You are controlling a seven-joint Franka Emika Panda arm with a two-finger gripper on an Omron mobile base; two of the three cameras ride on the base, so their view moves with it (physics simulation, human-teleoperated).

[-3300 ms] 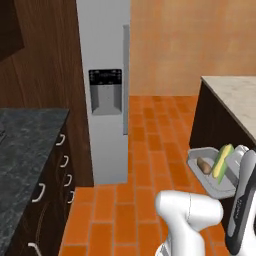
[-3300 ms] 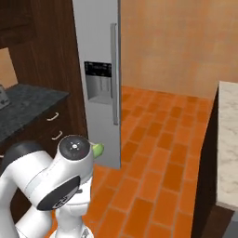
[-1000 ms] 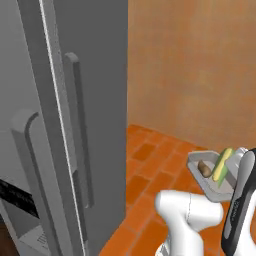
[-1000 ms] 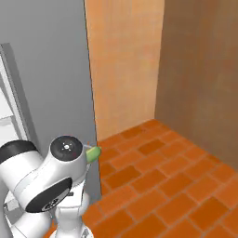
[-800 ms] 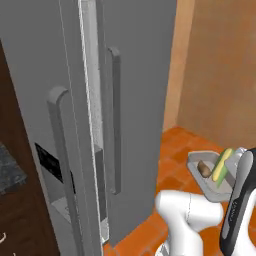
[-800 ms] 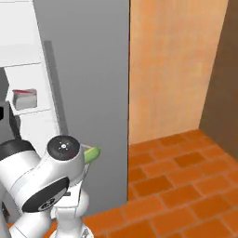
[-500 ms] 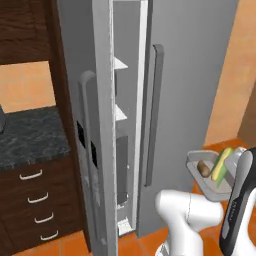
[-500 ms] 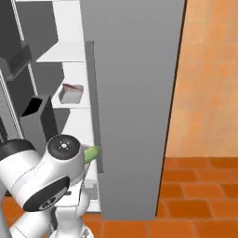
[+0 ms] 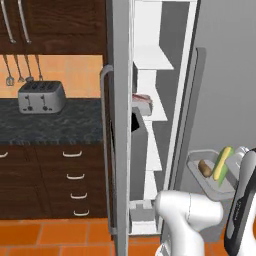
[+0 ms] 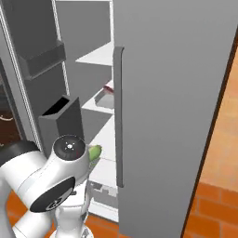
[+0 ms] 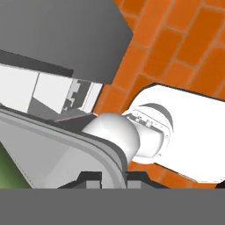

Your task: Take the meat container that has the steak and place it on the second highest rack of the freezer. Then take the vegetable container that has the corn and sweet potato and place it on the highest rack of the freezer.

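In front of the base, I see the freezer (image 9: 150, 100) standing with its left door swung open, white shelves stacked inside. On the second highest rack (image 10: 100, 106) sits the meat container (image 9: 142, 98), a red slab of steak showing in it; the highest rack (image 9: 152, 60) above it carries nothing that I can make out. At the lower right of the left base view, the vegetable container (image 9: 207, 167) is up in the air beside the freezer's closed right door, level with the lower shelves and well below the top shelf. The corn (image 9: 222, 162) lies slantwise in it, its tip past the rim, with the brown sweet potato (image 9: 205, 168) just beside it. In the hand view, the gripper (image 11: 113, 177) is nearly closed, one finger (image 11: 90, 177) on each side of the container's grey rim, clamping that wall. To the left I note a dark counter (image 9: 55, 122) with a toaster (image 9: 41, 97) on it.
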